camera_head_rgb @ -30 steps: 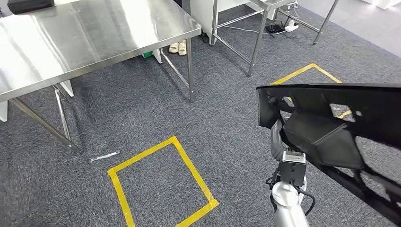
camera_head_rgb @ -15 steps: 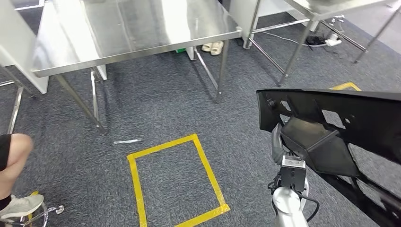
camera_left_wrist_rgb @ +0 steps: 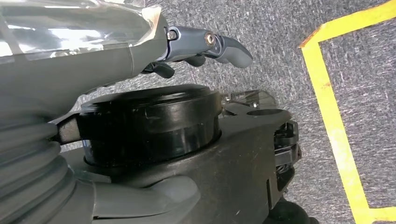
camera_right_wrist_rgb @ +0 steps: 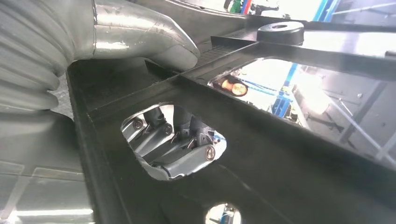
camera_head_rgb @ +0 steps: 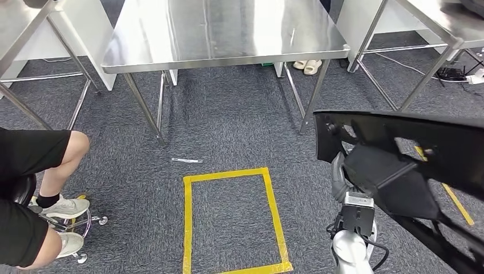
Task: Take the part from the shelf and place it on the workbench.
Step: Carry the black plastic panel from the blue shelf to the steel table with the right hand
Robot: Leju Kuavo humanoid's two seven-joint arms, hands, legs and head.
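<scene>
Black part [camera_head_rgb: 399, 154]: clamped in my right robot hand [camera_right_wrist_rgb: 180, 137]
Steel tabletop [camera_head_rgb: 222, 34]: now squarely ahead after my turn; placement next
Left robot hand [camera_left_wrist_rgb: 205, 46]: curled, empty

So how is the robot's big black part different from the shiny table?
The black plastic part is dark, matte and full of holes; the steel workbench is bright, smooth and solid. The part is held up by the right hand; the workbench stands on the carpet on legs. Both are wide.
</scene>
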